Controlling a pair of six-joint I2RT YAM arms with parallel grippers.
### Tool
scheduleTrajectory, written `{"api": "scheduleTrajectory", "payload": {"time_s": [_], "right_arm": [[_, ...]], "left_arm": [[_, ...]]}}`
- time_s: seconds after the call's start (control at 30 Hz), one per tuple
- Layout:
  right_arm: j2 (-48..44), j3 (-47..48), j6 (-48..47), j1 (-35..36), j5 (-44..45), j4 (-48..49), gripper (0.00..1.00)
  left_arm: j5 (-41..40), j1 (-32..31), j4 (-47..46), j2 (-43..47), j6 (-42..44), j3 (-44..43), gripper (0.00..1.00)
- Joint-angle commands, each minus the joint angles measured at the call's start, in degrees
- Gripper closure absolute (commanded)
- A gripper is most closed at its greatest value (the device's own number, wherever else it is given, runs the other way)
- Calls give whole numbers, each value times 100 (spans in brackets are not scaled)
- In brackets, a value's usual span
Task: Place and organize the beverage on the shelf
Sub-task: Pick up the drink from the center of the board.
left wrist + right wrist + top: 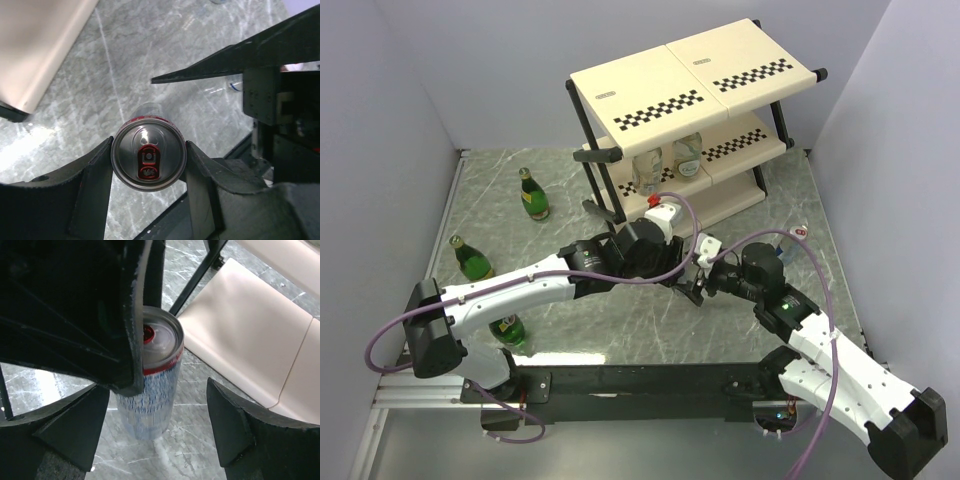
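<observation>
the can point(149, 159) stands upright between the fingers of the left gripper point(148, 146), both pads pressed against its sides, so that gripper is clamped on it. whether its base rests on the table point(650, 325) or hangs above it, i cannot tell. the right gripper point(156, 407) is spread wide around the same can, one finger off each side and neither touching.

in the top view this meeting point sits near the table's middle. the shelf point(690, 80) rises at 12 o'clock from it, with two clear bottles point(648, 170) already on its middle tier. three green bottles point(532, 195) stand on the table out between 8 and 10 o'clock, well apart from the can.

the step in hand looks like getting this can onto the shelf, with the left arm as carrier. the next move likely calls for the right gripper to back away toward 4 o'clock. the left arm would then carry the can upright toward 12 o'clock, clear of the black frame, and set it on a free spot of a tier.
</observation>
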State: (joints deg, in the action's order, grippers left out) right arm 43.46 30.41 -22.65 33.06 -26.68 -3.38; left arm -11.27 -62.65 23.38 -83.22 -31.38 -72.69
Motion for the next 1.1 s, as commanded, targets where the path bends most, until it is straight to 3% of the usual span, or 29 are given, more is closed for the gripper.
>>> {"api": "scheduleTrajectory", "payload": {"time_s": [0.0,1.07], "right_arm": [[-4,-27,-108,60,-241,276,16],[409,263,165,69,-189,4,25]], "left_arm": [[371,-1,-703,201,-237,-439,100],[564,87,-43,-168,114,-1125,100]]}}
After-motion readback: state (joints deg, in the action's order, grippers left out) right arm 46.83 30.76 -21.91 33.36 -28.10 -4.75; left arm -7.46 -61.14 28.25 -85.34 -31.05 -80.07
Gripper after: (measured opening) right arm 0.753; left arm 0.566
